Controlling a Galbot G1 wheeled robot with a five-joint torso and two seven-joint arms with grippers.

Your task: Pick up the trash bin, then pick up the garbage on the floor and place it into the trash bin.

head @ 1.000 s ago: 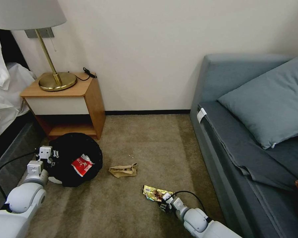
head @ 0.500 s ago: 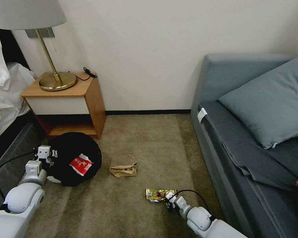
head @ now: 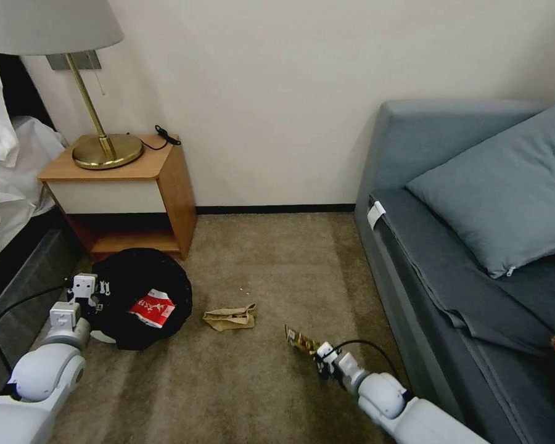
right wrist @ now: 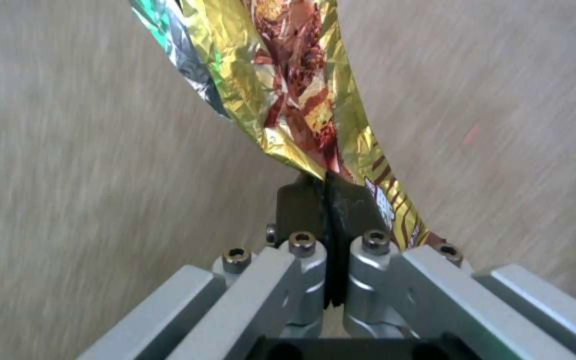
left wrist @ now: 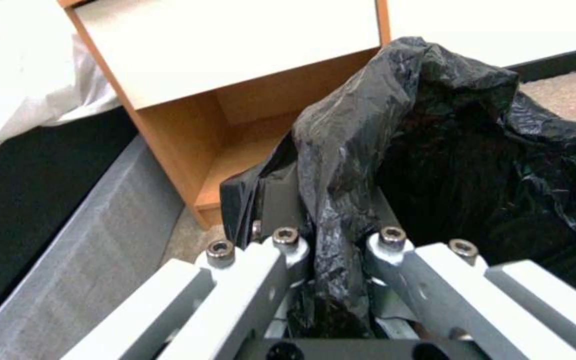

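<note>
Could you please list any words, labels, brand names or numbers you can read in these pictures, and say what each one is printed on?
No text can be read with confidence.
Red-and-white snack packet in the trash bin: white print, too small to read.
Gold candy wrapper in the right gripper: a white patch with dark characters by the jaws, too blurred to read.
Brown paper bag on the carpet: dark marks, illegible.
White tag on the sofa: blank or too small to tell.

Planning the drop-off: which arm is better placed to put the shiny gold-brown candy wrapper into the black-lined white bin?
The right. Its right gripper is already shut on the shiny gold-brown candy wrapper, while the left gripper is clamped on the rim of the round white trash bin with the crinkly black bag, holding it.
</note>
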